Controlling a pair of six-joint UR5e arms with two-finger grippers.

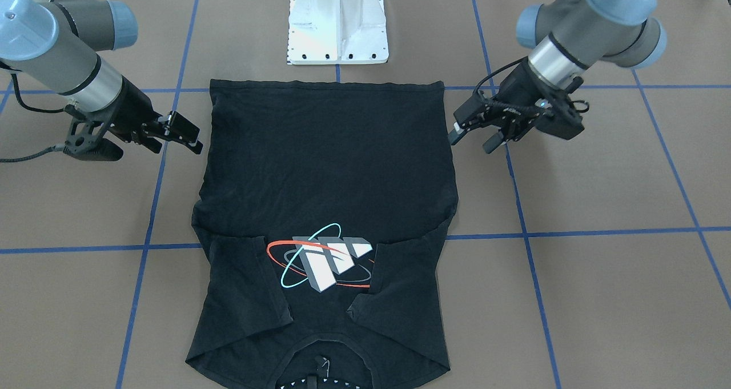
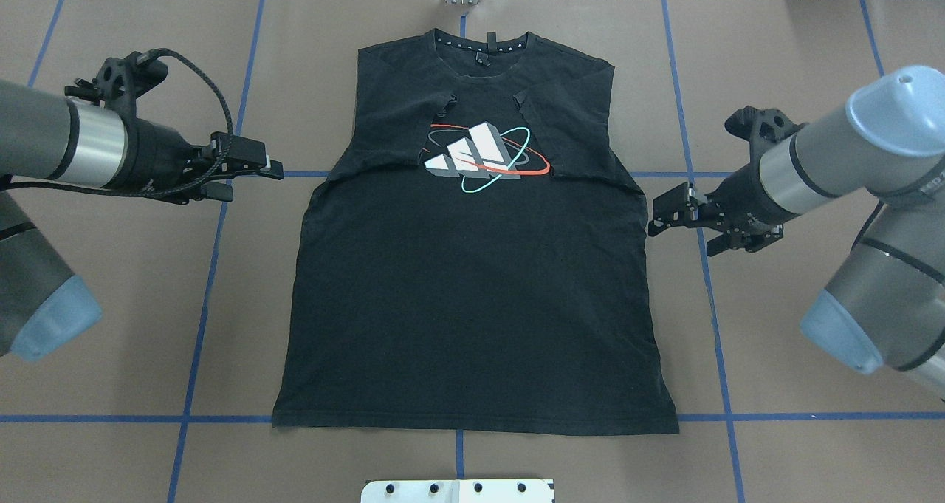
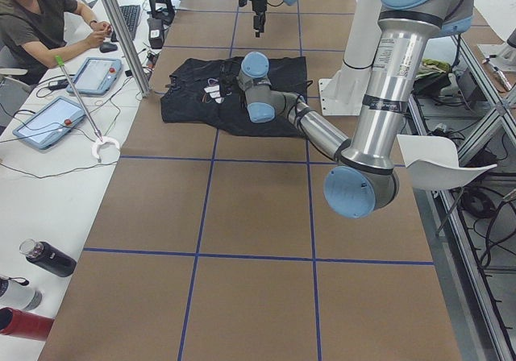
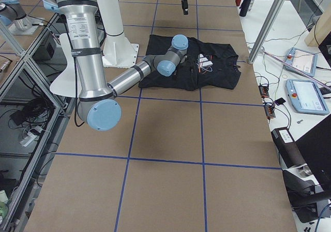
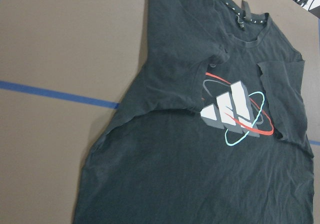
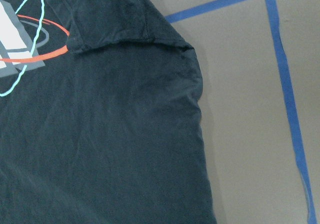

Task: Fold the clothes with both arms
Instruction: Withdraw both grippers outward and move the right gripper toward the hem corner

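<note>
The black T-shirt (image 2: 472,296) lies flat, logo up, at the middle of the desk (image 2: 148,326), with both sleeves folded in over the chest (collar at the far end from the robot). The left tool (image 2: 255,182) and right tool (image 2: 681,237) hover released and empty, just beside its left and right edges.

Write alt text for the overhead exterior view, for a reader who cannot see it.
A black short-sleeved cotton T-shirt lies flat, logo up, on the brown table, both sleeves folded inward over the chest. The left gripper and right gripper hover beside its side edges, empty.
</note>
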